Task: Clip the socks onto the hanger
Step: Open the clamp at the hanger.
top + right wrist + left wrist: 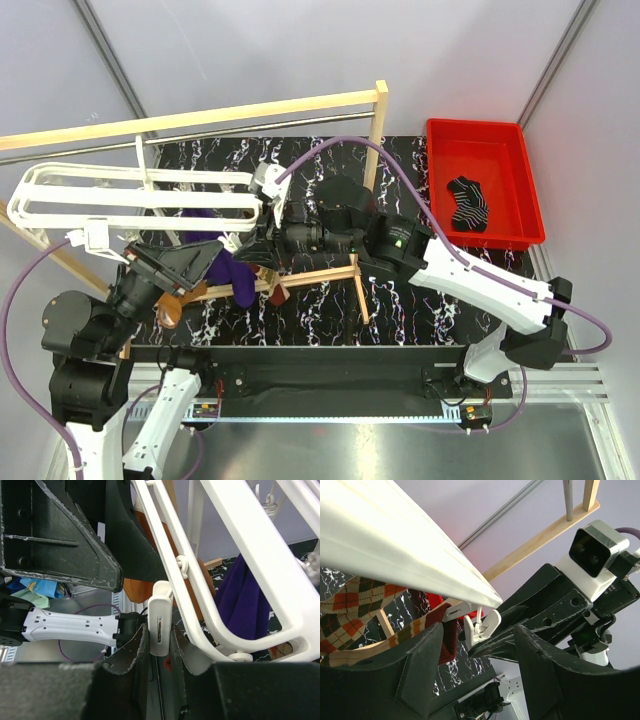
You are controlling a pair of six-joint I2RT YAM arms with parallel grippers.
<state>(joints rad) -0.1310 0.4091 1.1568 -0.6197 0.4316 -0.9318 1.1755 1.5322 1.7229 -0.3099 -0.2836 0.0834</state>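
Note:
The white hanger (140,195) hangs at the left, over the dark marbled table. My right gripper (262,232) reaches to its right end and is shut on a small white clip (160,625), pinching the clip's two halves. The clip also shows in the left wrist view (482,625), beneath the hanger's bar (395,545). My left gripper (480,670) is open wide just below that clip, with nothing between its fingers. A purple sock (225,265) hangs from the hanger and shows in the right wrist view (247,600). An orange-brown sock (350,605) hangs left of my left fingers. A black striped sock (470,205) lies in the red bin.
A wooden frame (200,118) with a metal rod spans the back, and its post (381,115) stands at the middle. A lower wooden bar (310,275) runs under the grippers. The red bin (500,140) sits at the far right.

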